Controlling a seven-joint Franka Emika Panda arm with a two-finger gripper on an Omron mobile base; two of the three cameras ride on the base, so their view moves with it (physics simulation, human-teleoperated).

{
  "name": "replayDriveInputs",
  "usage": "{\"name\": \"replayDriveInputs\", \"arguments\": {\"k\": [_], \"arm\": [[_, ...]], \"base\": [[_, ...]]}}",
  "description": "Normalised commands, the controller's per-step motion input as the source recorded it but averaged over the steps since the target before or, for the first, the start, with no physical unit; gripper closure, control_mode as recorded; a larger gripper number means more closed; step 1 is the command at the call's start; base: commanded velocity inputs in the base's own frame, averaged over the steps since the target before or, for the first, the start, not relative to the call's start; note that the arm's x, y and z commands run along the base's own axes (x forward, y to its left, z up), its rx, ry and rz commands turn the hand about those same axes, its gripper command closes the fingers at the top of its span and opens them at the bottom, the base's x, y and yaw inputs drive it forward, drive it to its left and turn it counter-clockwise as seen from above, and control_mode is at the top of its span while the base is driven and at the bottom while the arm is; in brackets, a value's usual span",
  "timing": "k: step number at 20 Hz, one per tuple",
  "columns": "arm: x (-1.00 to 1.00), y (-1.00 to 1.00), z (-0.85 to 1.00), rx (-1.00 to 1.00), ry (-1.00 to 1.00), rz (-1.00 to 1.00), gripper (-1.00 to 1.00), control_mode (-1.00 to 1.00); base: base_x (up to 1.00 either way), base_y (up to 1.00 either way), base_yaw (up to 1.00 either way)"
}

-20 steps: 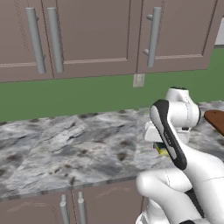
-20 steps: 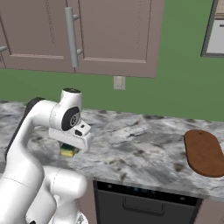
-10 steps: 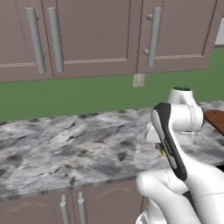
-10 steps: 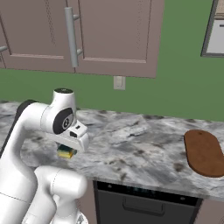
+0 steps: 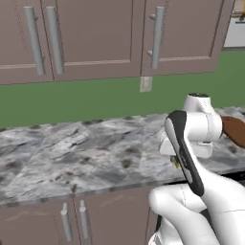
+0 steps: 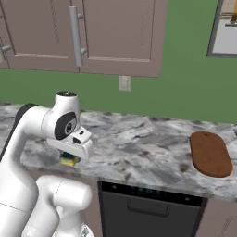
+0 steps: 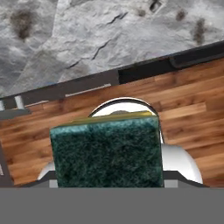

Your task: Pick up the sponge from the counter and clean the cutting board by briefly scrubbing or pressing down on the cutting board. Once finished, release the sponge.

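The sponge (image 7: pixel 105 151), dark green on top with a yellow edge, sits in the grip of my gripper (image 6: pixel 70 155) and hides the fingertips in the hand view. It hangs over the front edge of the counter (image 6: pixel 139 148), with wooden floor showing beneath it. From the right base camera the sponge (image 6: pixel 69 160) peeks out under the white hand. A sliver of the sponge (image 5: pixel 176 162) shows behind the forearm in the left base view. The reddish-brown oval cutting board (image 6: pixel 210 153) lies flat on the counter far to the right, its end (image 5: pixel 234 130) also visible.
Brown wall cabinets with metal handles (image 6: pixel 74 30) hang above a green wall with a socket (image 6: pixel 123 83). A dark dishwasher front (image 6: pixel 148 208) sits under the counter. A window frame (image 6: pixel 224 28) is at the upper right.
The hand has stayed at about the same height and drifted toward the counter's front edge, carrying the sponge with it. The cutting board has stayed put.
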Motion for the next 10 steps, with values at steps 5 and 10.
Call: {"name": "replayDriveInputs", "arguments": {"k": [5, 10], "arm": [[0.0, 0.0, 0.0, 0.0, 0.0, 0.0, 1.0, 1.0], [0.0, 0.0, 0.0, 0.0, 0.0, 0.0, 1.0, 1.0]], "base": [[-0.2, -0.93, 0.0], [0.0, -1.0, 0.0]]}}
